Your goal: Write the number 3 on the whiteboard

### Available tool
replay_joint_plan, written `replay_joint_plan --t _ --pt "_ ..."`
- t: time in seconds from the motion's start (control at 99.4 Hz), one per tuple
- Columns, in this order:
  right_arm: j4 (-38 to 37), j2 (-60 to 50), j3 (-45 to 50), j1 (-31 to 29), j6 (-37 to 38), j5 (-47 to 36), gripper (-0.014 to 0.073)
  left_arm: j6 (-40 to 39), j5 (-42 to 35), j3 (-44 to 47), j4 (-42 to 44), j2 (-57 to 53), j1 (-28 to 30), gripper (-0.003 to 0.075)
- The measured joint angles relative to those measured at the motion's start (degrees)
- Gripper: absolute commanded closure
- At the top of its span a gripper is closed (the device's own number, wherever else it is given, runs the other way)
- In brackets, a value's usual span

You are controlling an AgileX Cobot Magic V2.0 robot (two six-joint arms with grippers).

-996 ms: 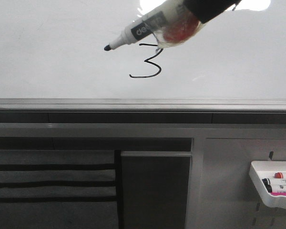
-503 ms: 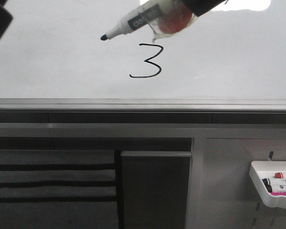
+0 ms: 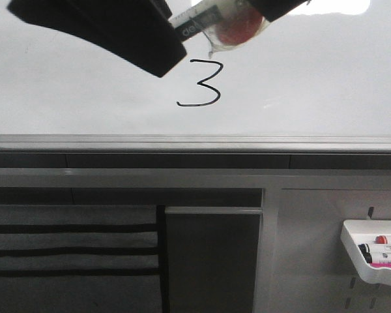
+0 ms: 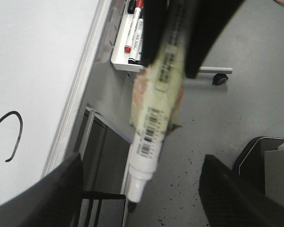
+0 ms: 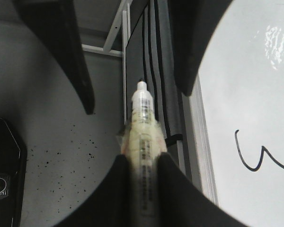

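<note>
The number 3 (image 3: pixel 200 83) stands complete on the whiteboard (image 3: pixel 326 85), low and central, so we judge writing finished. The right gripper (image 5: pixel 141 163) clamps the marker (image 3: pixel 212 19), tip clear of the board. The left gripper (image 4: pixel 139 196) hangs spread around its nib — next, we judge, a handover or capping.

Right gripper (image 5: pixel 141 165): enters front view from top right, jaws clamped on a taped marker (image 5: pixel 142 142) w/ its tip pointing out past the fingertips. Left gripper (image 4: pixel 137 189): dark fingers (image 3: pixel 117 32) reach in from upper left in front view, jaws spread wide either side of the marker's tip end, not touching it.
</note>
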Motion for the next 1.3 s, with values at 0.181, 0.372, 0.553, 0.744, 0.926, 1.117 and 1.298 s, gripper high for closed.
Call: replay_joint_plan --t 0.181,0.372,0.553,0.744,0.926,1.117,1.298 --pt "0.0 0.0 0.0 0.0 -0.09 0.0 0.0596 1.62 0.03 -2.72 0.0 3.33 0.0 0.0281" --pt "0.0 0.0 0.0 0.03 -0.09 0.0 0.0596 2.89 0.79 -2.92 0.0 4.09 0.0 0.0479" --pt "0.0 0.0 0.0 0.03 -0.09 -0.34 0.0596 3.01 1.39 -3.0 -0.45 4.09 0.0 0.0622" --pt "-0.11 0.0 0.0 0.03 -0.09 -0.79 0.0596 3.51 1.76 -3.0 -0.71 4.09 0.0 0.0705" --pt "-0.11 0.0 0.0 0.03 -0.09 -0.43 0.0589 4.01 2.23 -3.0 -0.61 4.09 0.0 0.0741" --pt "-0.01 0.0 0.0 0.03 -0.09 -0.58 0.0348 4.11 2.37 -3.0 -0.61 4.09 0.0 0.0741" --pt "0.21 -0.57 0.0 -1.99 5.1 -1.96 0.0216 3.05 1.92 -3.0 -0.73 4.09 1.5 0.0741"
